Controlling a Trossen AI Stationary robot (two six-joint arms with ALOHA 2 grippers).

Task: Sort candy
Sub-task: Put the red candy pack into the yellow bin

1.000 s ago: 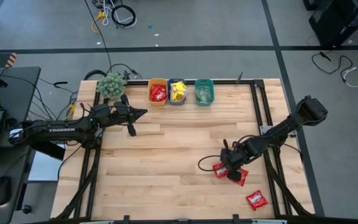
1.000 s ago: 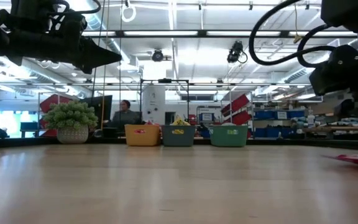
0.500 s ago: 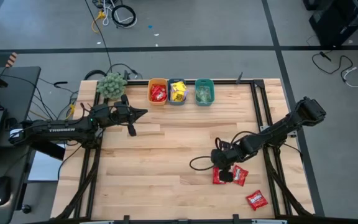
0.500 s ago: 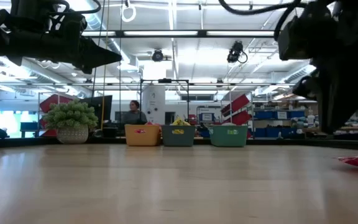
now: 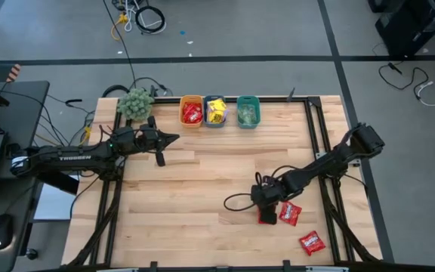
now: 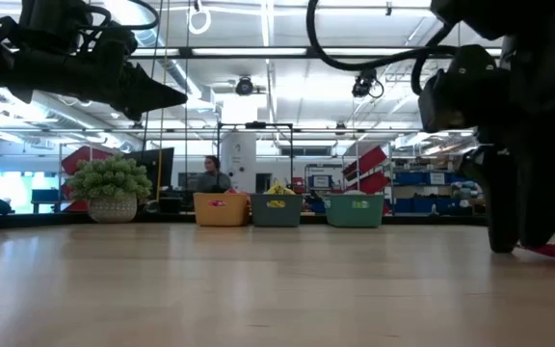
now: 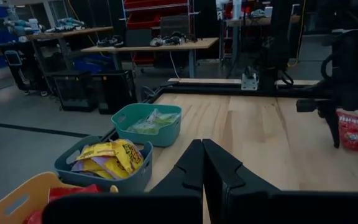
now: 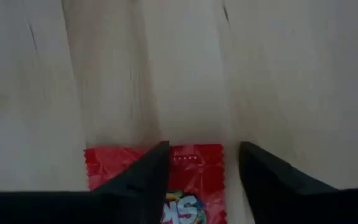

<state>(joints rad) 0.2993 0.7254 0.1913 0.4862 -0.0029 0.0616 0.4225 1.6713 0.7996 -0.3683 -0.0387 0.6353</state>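
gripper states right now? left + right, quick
Left gripper: shut, empty, hanging above the table near the bins.
Right gripper: open, one finger over a red candy packet, the other beside it, not gripping it.

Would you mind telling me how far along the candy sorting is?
Done: red, yellow and green candy fills the bins. In hand: the right end effector, open, has one finger over a red packet, the other beside it. Left: red packets and. Left end effector waits shut.

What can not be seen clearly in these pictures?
- High view: the right gripper covers part of a red packet.
- Right wrist view: that packet is cut off by the edge, its print unreadable.
- High view: candy in the teal bin is too small to count.
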